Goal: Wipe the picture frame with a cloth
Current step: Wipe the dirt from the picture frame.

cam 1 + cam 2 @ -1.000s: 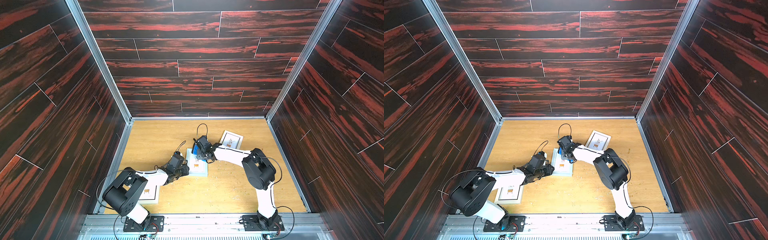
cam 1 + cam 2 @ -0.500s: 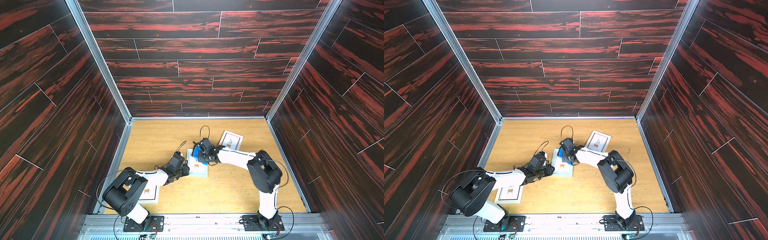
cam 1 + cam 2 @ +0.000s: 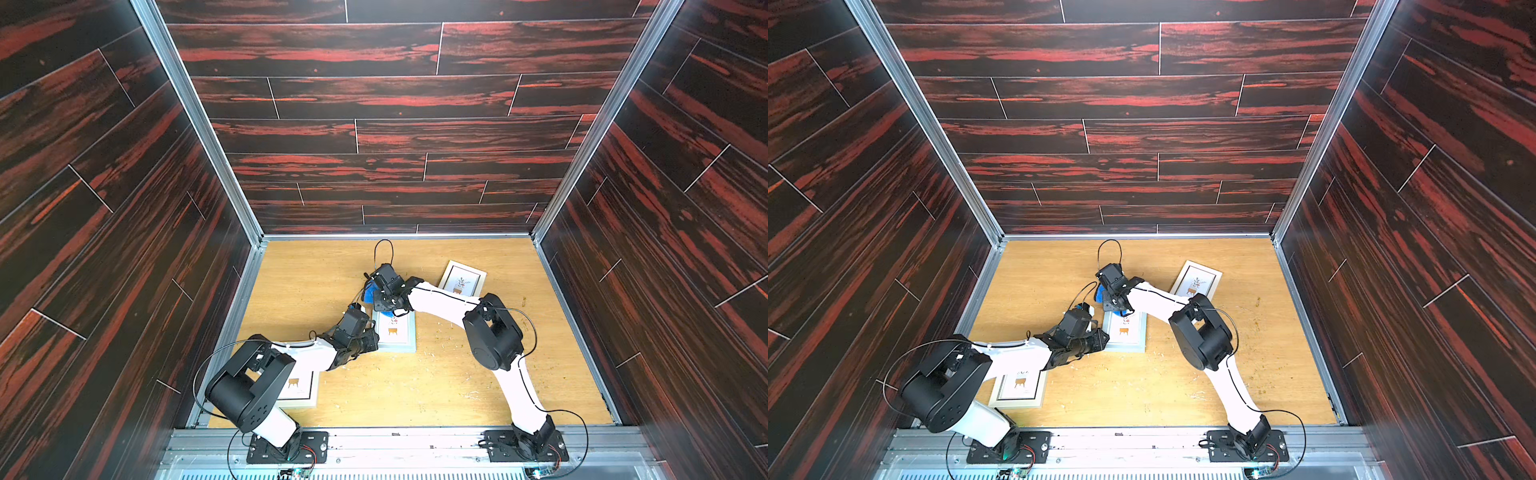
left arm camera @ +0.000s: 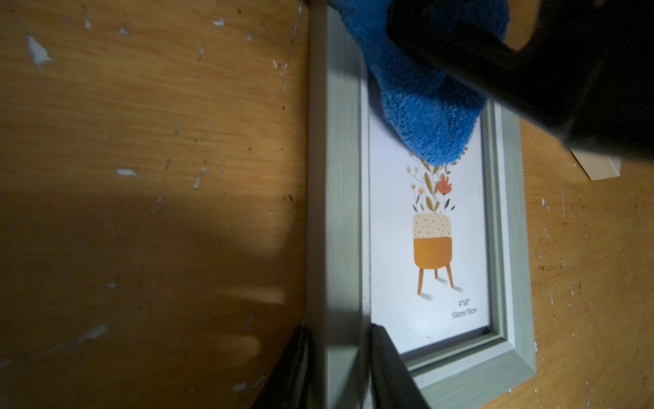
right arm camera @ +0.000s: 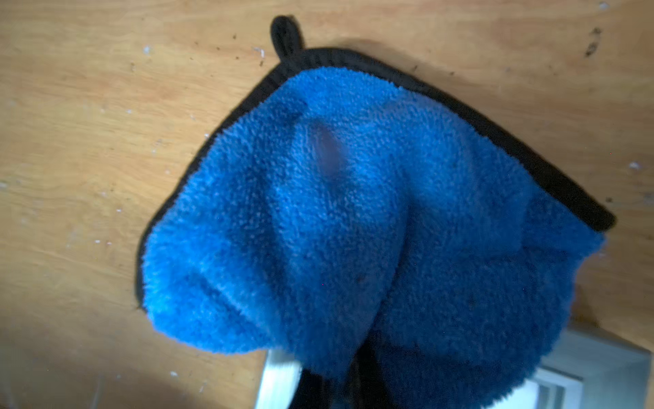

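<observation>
Mid-wipe. Left claw (image 4: 341,357) clamps the picture frame (image 4: 506,248) by its near-left edge, pinning it mid-desk (image 3: 457,386). Right claw (image 3: 382,306) pinches the cloth (image 5: 354,219), bunched over the frame's far end. Next move, likely: 1 even drag nearward across the glass.

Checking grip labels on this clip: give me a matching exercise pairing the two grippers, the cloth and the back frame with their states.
Things: 1 left gripper; 2 right gripper; 3 cloth; 4 pale back frame.
States: A lies untouched; B shut on the cloth; C bunched over the grey-green frame's end; D clamps the grey-green frame's edge.
Pairs: 1-D, 2-B, 3-C, 4-A.
</observation>
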Robot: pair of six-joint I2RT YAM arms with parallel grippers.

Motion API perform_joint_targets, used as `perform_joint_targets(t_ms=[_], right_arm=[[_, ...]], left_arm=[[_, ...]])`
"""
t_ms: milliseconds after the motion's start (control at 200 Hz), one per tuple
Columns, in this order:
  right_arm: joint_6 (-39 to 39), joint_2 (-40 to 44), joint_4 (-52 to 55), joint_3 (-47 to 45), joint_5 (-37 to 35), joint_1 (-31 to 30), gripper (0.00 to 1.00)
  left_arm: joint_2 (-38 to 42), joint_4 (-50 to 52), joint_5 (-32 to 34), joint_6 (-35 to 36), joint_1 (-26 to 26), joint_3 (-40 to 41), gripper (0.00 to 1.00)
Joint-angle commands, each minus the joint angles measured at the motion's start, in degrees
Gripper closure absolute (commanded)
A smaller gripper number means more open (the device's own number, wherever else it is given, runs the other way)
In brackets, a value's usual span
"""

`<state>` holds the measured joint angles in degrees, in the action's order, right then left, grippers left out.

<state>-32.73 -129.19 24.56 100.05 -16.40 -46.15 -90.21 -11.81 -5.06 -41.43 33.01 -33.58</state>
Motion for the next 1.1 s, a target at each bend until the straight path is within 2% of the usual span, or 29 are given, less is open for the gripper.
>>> perform_joint_targets(t_ms=[0, 135, 326, 436, 521, 686, 862, 977, 1097], right_arm=[[0.6, 3.2, 4.0, -4.0, -5.0, 2.6, 1.00], [1.2, 4.9, 0.7, -7.7, -1.8, 2.8, 1.00], [0.1, -2.6, 4.2, 3.8, 0.0, -1.2, 1.00], [0.2, -2.6, 6.4, 4.2, -3.8, -0.1, 1.00], [0.5, 1.3, 5.4, -1.9, -5.8, 1.9, 1.00], [1.9, 10.5, 0.9, -14.3, -4.8, 2.9, 1.00], [-0.7, 18.4, 0.2, -24.9, -5.4, -1.9, 1.00], [-3.5, 22.5, -1.2, -33.6, -2.0, -5.2, 1.00], [-4.8, 23.3, -2.6, -36.5, 0.0, -6.3, 1.00]], left_arm=[[-1.9, 13.2, 0.7, -0.1, 0.1, 3.0, 0.69], [-1.6, 12.9, 0.8, -0.5, 0.1, 3.3, 0.69], [-1.2, 13.3, 0.9, -0.5, 0.1, 3.4, 0.69], [-0.9, 13.4, 1.1, -0.6, 0.1, 3.6, 0.69], [-0.9, 13.3, 1.2, -0.6, 0.1, 3.7, 0.69], [-1.1, 13.1, 1.4, -0.8, 0.1, 3.6, 0.69], [-1.2, 13.8, 2.2, -1.1, 0.1, 3.4, 0.69], [-1.3, 13.2, 2.1, -1.3, 0.1, 3.5, 0.69], [-1.4, 12.6, 1.7, -1.5, 0.1, 3.6, 0.69]])
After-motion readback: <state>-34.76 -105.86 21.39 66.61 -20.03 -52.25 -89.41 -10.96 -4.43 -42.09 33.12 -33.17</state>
